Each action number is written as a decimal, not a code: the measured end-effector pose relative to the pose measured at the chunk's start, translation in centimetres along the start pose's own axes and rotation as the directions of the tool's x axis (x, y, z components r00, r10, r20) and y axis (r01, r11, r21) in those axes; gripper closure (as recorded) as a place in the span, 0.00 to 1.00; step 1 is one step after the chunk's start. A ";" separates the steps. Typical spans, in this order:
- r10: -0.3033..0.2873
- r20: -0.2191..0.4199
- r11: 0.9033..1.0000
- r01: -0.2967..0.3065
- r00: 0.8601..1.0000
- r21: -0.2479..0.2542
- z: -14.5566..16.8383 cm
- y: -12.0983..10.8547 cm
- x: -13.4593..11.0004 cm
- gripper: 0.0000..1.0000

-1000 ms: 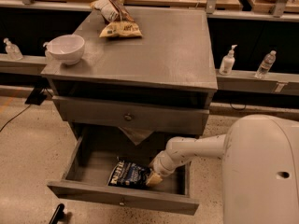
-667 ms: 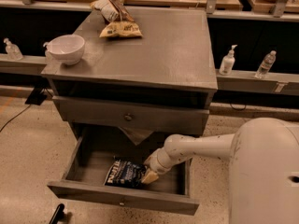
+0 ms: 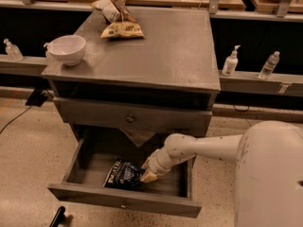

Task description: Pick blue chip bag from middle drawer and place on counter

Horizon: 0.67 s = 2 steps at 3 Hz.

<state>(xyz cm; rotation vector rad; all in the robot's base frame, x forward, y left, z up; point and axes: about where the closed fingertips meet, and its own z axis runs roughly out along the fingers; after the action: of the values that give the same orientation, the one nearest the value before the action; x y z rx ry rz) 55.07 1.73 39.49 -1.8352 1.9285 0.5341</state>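
The blue chip bag (image 3: 122, 173) lies flat on the floor of the open middle drawer (image 3: 120, 197), near its front, white lettering up. My gripper (image 3: 146, 173) reaches down into the drawer from the right on a white arm and sits at the bag's right edge, touching it. The counter (image 3: 161, 51) is the grey cabinet's flat top, above the drawer.
On the counter stand a white bowl (image 3: 66, 48) at the left edge, and a tan-yellow bag (image 3: 121, 30) and a white-and-brown bag (image 3: 111, 8) at the back. A closed knobbed drawer (image 3: 129, 118) is above. Bottles (image 3: 230, 61) stand on the shelf behind. A black object (image 3: 57, 216) lies on the floor.
My gripper has moved left within the drawer, from beside the bag's right side to right against its right edge. The bag has shifted slightly left.
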 end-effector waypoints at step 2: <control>-0.017 -0.060 1.000 0.016 0.998 -0.016 -1.2 -0.1 0.6 0.08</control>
<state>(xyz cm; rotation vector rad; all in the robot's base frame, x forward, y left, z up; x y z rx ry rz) 55.13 0.56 40.21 -1.8951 1.9516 0.4952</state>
